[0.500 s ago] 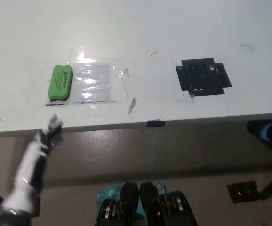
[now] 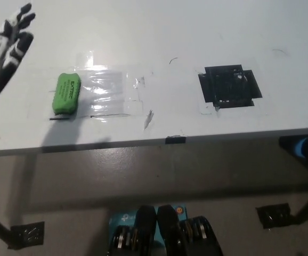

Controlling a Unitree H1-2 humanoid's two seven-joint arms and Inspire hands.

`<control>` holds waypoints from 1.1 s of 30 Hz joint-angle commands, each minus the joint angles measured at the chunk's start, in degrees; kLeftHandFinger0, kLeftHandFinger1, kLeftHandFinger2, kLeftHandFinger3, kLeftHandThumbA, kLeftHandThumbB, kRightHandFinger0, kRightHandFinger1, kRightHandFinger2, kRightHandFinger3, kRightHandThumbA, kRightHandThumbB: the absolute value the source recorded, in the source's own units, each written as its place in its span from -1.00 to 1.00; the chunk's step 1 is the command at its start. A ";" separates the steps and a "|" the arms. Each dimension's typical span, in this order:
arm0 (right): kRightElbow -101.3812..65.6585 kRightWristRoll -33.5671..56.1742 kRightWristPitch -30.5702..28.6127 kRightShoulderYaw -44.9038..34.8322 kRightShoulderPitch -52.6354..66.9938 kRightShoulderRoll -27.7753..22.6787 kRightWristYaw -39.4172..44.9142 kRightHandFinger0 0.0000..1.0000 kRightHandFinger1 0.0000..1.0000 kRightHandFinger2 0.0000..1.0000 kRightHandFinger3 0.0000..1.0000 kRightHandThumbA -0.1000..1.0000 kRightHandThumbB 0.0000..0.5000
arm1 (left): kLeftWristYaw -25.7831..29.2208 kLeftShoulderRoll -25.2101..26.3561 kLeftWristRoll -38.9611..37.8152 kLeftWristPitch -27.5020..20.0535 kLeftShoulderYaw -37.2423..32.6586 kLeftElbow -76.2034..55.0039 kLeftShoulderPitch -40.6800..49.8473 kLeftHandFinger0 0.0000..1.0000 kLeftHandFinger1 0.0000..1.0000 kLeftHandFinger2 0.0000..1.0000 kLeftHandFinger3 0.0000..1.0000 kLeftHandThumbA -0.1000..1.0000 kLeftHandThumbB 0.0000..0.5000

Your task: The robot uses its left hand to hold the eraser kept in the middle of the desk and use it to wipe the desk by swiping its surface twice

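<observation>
Since the earlier frame the left hand (image 2: 7, 40) has risen from below the desk's front edge to the upper left of the view, now above the desk (image 2: 159, 32) surface. The eraser (image 2: 66, 94) has not changed place.

Step in hand: the approach; no grasp yet. The eraser, green, lies flat left of the desk's middle, at the left end of a shiny patch of clear tape (image 2: 111, 92), well apart from the black tape square (image 2: 229, 86) to the right.

Hand pose: white forearm enters from the left edge, fingers (image 2: 23, 16) extended and spread, pointing up and away from the robot. The hand is released, grasping nothing, and sits up and left of the eraser, near but not touching it.

Next move, as I judge it: bring the hand right and toward the robot, lower over the eraser, close around its long sides, then swipe. The right hand is out of view.
</observation>
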 commanded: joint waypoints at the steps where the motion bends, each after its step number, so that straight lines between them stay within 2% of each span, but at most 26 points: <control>1: -1.95 0.97 0.31 -0.78 -0.25 -0.11 -0.89 1.00 1.00 1.00 1.00 1.00 -0.73 | -0.28 7.53 19.65 -8.79 -9.09 10.28 -9.83 1.00 1.00 1.00 1.00 1.00 0.25; 2: -2.03 0.75 0.21 -0.59 -0.19 -0.23 -0.79 1.00 1.00 1.00 1.00 1.00 -0.76 | 0.51 8.57 23.16 -10.41 -11.17 12.26 -11.38 1.00 1.00 1.00 1.00 1.00 0.13; 3: -2.22 0.63 0.37 -0.44 -0.13 -0.31 -0.69 1.00 1.00 1.00 1.00 1.00 -0.73 | 1.69 10.01 28.58 -12.09 -14.48 15.13 -13.70 1.00 1.00 1.00 1.00 1.00 0.21; 4: -2.24 0.63 0.41 -0.43 -0.12 -0.31 -0.68 1.00 1.00 1.00 1.00 1.00 -0.73 | 2.01 10.25 28.99 -12.17 -15.07 15.51 -14.01 1.00 1.00 1.00 1.00 1.00 0.21; 5: -1.96 0.64 0.25 -0.32 -0.21 -0.22 -0.65 1.00 1.00 1.00 1.00 1.00 -0.70 | 1.98 11.60 33.60 -12.88 -18.36 18.49 -16.53 1.00 1.00 1.00 1.00 1.00 0.34; 8: -1.76 0.41 0.80 -0.43 -0.40 -0.16 -1.00 1.00 1.00 1.00 1.00 1.00 -0.71 | 2.50 13.22 41.01 -14.37 -24.91 24.92 -21.33 1.00 1.00 1.00 1.00 1.00 0.37; 10: -1.78 0.33 0.67 -0.39 -0.34 -0.24 -0.96 1.00 1.00 1.00 1.00 1.00 -0.71 | 3.83 13.67 44.50 -14.49 -27.85 27.50 -22.94 1.00 1.00 1.00 1.00 1.00 0.41; 11: -1.97 0.18 0.49 -0.32 -0.24 -0.17 -1.03 1.00 1.00 1.00 1.00 1.00 -0.70 | 3.41 14.32 50.85 -13.15 -32.39 29.49 -24.79 1.00 1.00 1.00 1.00 1.00 0.49; 13: -2.05 0.31 0.54 -0.31 -0.18 -0.23 -0.88 1.00 1.00 1.00 1.00 1.00 -0.65 | 3.55 14.71 54.90 -12.70 -36.02 31.27 -26.21 1.00 1.00 1.00 1.00 1.00 0.52; 16: -2.00 0.43 0.45 -0.43 0.12 -0.17 -0.86 1.00 1.00 1.00 1.00 1.00 -0.67 | 4.49 15.22 61.32 -11.16 -41.00 33.41 -27.83 1.00 1.00 1.00 1.00 1.00 0.68; 17: -2.18 0.34 0.75 -0.48 0.11 -0.19 -0.96 1.00 1.00 1.00 1.00 1.00 -0.70 | 4.91 15.18 61.88 -10.40 -41.78 34.07 -28.01 1.00 1.00 1.00 1.00 1.00 0.76; 19: -2.24 0.47 0.95 -0.46 0.20 -0.12 -0.87 1.00 1.00 1.00 1.00 1.00 -0.70 | 6.50 15.28 62.08 -9.89 -43.02 36.15 -28.57 1.00 1.00 1.00 1.00 1.00 0.73; 21: -1.88 0.50 0.37 -0.43 0.28 -0.17 -0.79 1.00 1.00 1.00 1.00 1.00 -0.72 | 6.85 15.41 61.76 -9.75 -43.79 37.06 -29.13 1.00 1.00 1.00 1.00 1.00 0.76; 22: -1.90 0.21 0.21 -0.18 0.39 -0.44 -0.60 1.00 1.00 1.00 1.00 1.00 -0.69 | 6.68 15.60 63.32 -9.40 -45.69 39.30 -30.34 1.00 1.00 1.00 1.00 1.00 0.83; 26: -2.10 0.10 0.41 -0.23 0.25 -0.46 -0.74 1.00 1.00 1.00 1.00 1.00 -0.70 | 8.11 15.41 62.94 -8.21 -47.84 42.24 -30.87 1.00 1.00 1.00 1.00 1.00 0.84; 27: -2.16 0.61 0.24 -0.38 0.28 -0.34 -0.54 1.00 1.00 1.00 1.00 1.00 -0.70 | 5.47 15.54 62.49 -7.43 -47.57 39.99 -29.57 1.00 1.00 1.00 1.00 1.00 0.87; 29: -1.92 0.73 -0.21 -0.22 0.07 -0.31 -0.38 1.00 1.00 1.00 1.00 1.00 -0.65 | 5.23 15.75 63.08 -6.78 -48.14 39.15 -29.36 1.00 1.00 1.00 1.00 1.00 0.87; 30: -2.13 0.76 -0.14 -0.20 0.16 -0.14 -0.43 1.00 1.00 1.00 1.00 1.00 -0.55 | 5.84 15.22 61.96 -7.16 -48.38 39.39 -28.26 1.00 1.00 1.00 1.00 1.00 0.80; 33: -2.19 0.06 -0.25 0.10 0.36 -0.30 -0.57 1.00 1.00 1.00 1.00 1.00 -0.49 | 6.31 14.51 61.12 -6.13 -48.77 39.71 -26.98 1.00 1.00 1.00 1.00 1.00 0.80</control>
